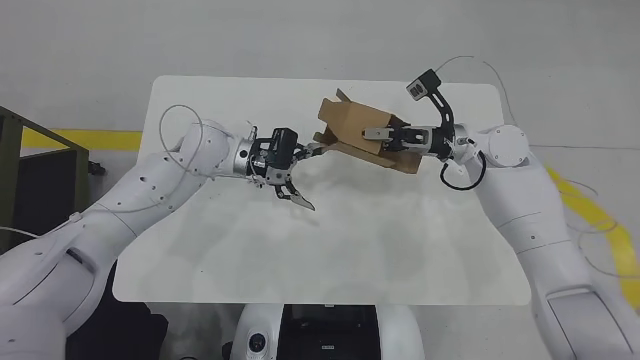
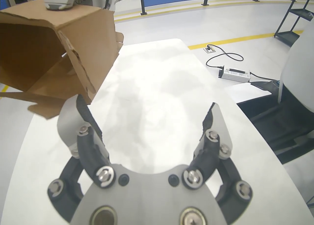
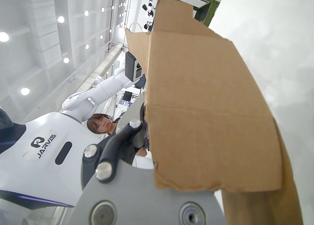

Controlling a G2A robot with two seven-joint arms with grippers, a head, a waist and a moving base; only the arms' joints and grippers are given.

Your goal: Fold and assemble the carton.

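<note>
Carton [image 1: 355, 125] clamped in right end effector [image 1: 375, 135], left end effector [image 2: 143, 103] spread apart beside its flap

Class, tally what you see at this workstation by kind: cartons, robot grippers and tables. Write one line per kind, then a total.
brown cardboard carton: 1
metal robot grippers, the left gripper and the right gripper: 2
white rounded table: 1
Total: 4
</note>
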